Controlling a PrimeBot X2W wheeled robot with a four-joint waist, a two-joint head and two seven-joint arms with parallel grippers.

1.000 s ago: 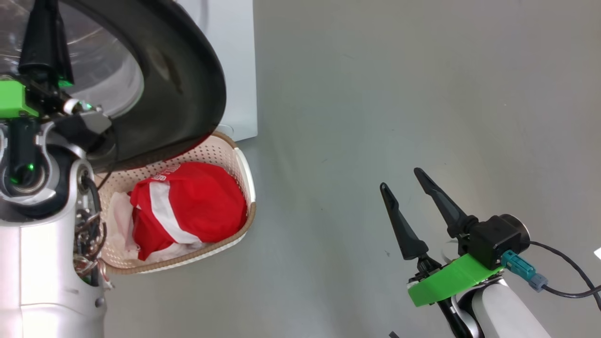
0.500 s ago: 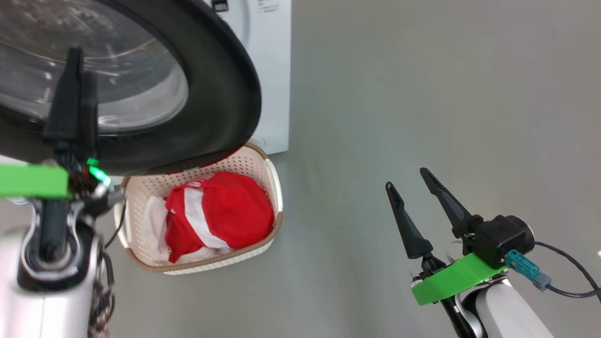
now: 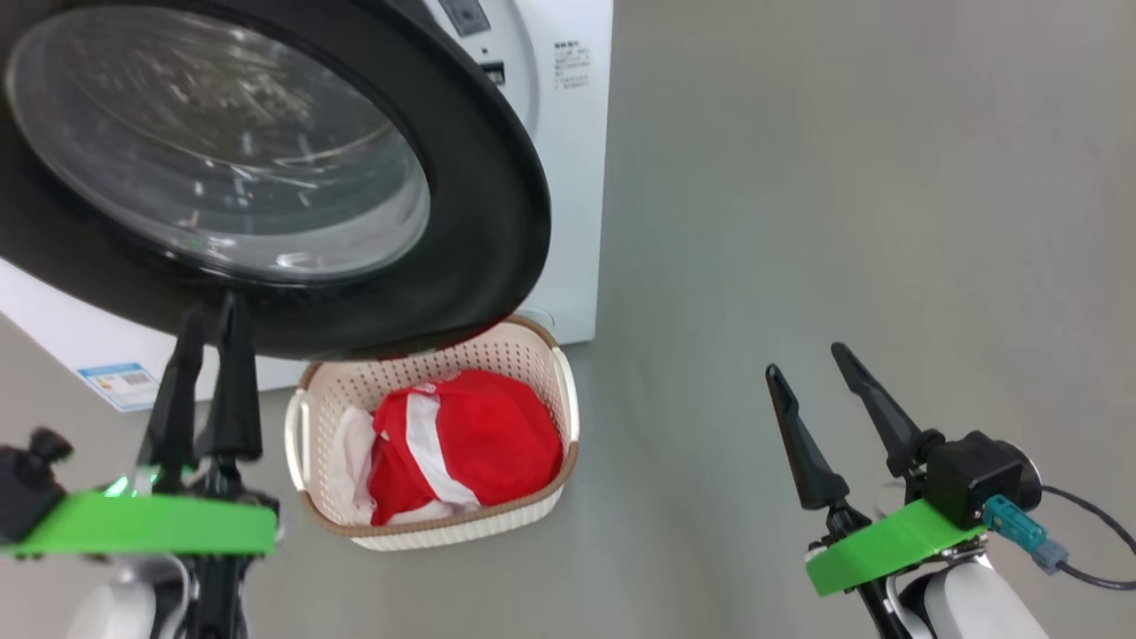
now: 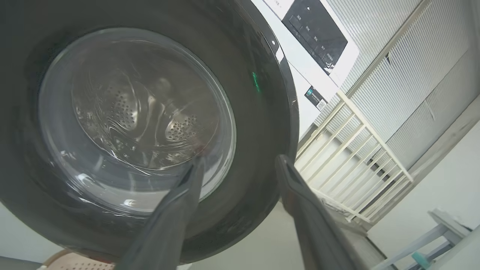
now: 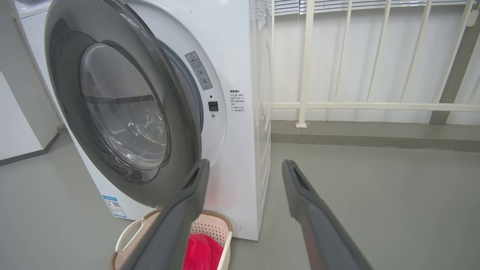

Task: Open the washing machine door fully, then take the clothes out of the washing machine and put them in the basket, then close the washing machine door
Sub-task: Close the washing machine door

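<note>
clothes in basket below door

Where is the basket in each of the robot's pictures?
Head view: the basket is low in the middle, just under the door's black rim.
Left wrist view: a sliver of it peeks in at the bottom left.
Right wrist view: it is at the bottom, left of the middle.
Shared landmark: the washing machine door, right above the basket each time.
</note>
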